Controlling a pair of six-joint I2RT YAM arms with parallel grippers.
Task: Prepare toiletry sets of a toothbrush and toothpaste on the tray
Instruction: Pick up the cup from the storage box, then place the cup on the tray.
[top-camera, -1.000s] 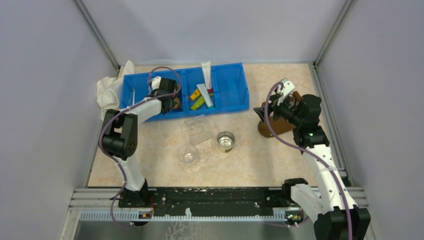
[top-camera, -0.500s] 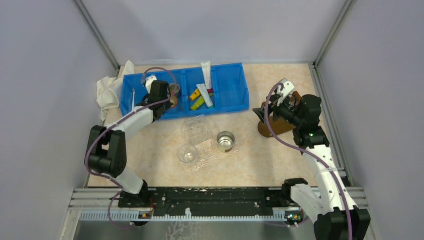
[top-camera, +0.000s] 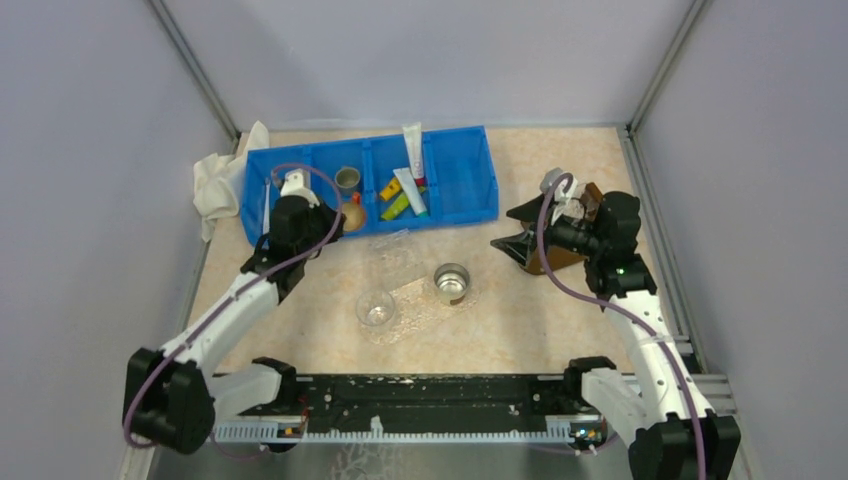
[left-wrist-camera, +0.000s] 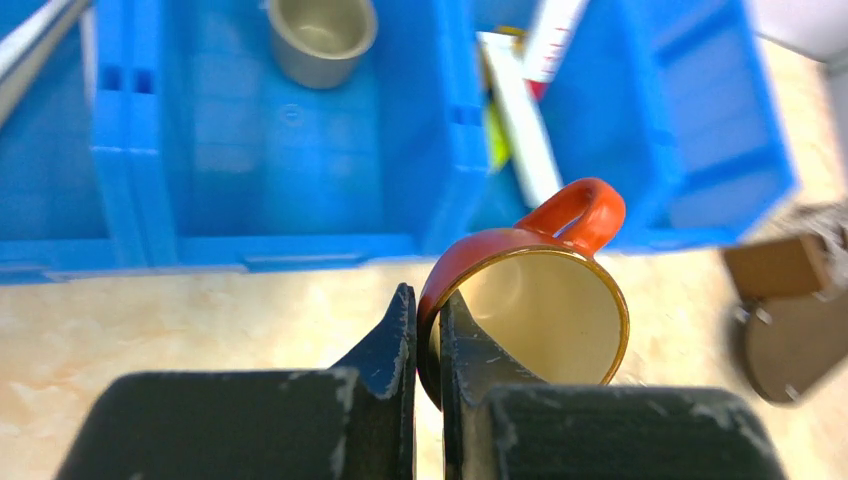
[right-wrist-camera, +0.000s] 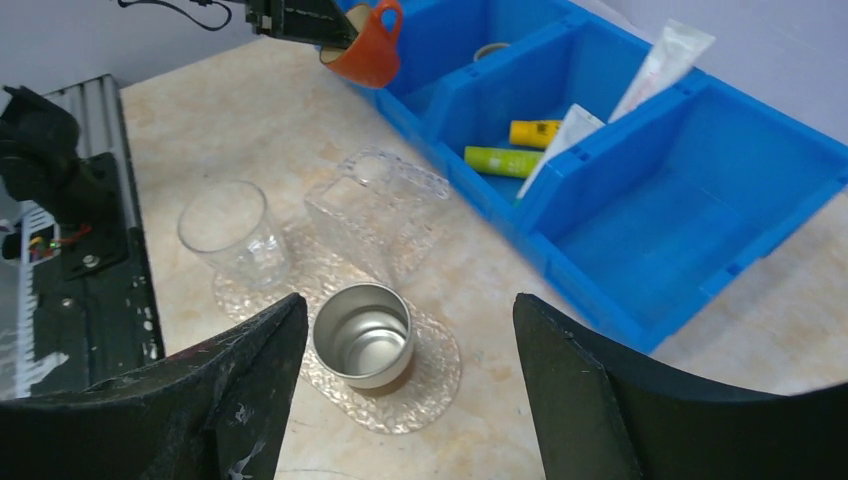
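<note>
Our left pincer (left-wrist-camera: 425, 302) is pinching the rim of the orange mug (left-wrist-camera: 535, 310). A second ago it was deep in the blue bin (top-camera: 462, 205). Now it has pulled the mug back to the bin's lower edge, in the upper left of the top view. Our right pincer (right-wrist-camera: 407, 305) is spread wide and has slid a bit to the left. The toothbrush (top-camera: 266, 205) lies in the bin's left box. The toothpaste (top-camera: 411, 148) lies in the third box from the left. The tray (top-camera: 415, 312) sits in the middle.
</note>
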